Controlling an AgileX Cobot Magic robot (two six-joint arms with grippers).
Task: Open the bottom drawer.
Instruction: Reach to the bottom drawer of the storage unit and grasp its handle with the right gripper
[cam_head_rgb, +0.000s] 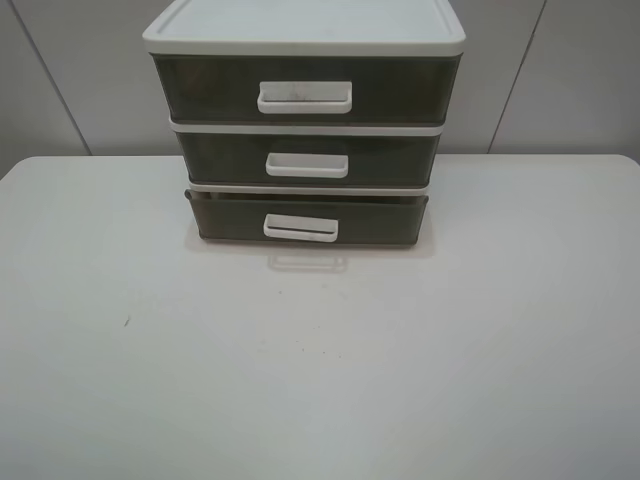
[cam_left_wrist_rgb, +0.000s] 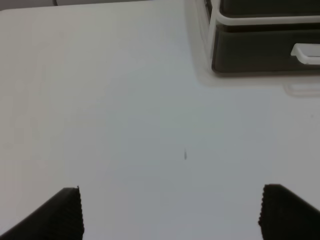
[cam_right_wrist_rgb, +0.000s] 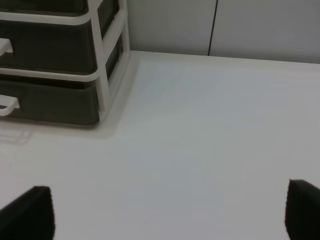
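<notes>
Smoky brown translucent plastic bottom drawer (cam_head_rgb: 385, 220), white loop handle (cam_head_rgb: 300, 228) crosswise, ahead and between left gripper (cam_left_wrist_rgb: 171, 210) and right gripper (cam_right_wrist_rgb: 167, 207), jaws spread empty, neither plainly nearer.

Translucent plastic bottom drawer (cam_head_rgb: 310, 220); glossy table (cam_head_rgb: 320, 380).

The high camera looked down from above the near edge of the bench (cam_head_rgb: 320, 400) toward its far edge, framing the whole drawer unit (cam_head_rgb: 305, 40). Both wrist cameras sat low and close over the bench, facing the far edge, left and right of centre. All three views shared the front of the bottom drawer (cam_head_rgb: 230, 218)
</notes>
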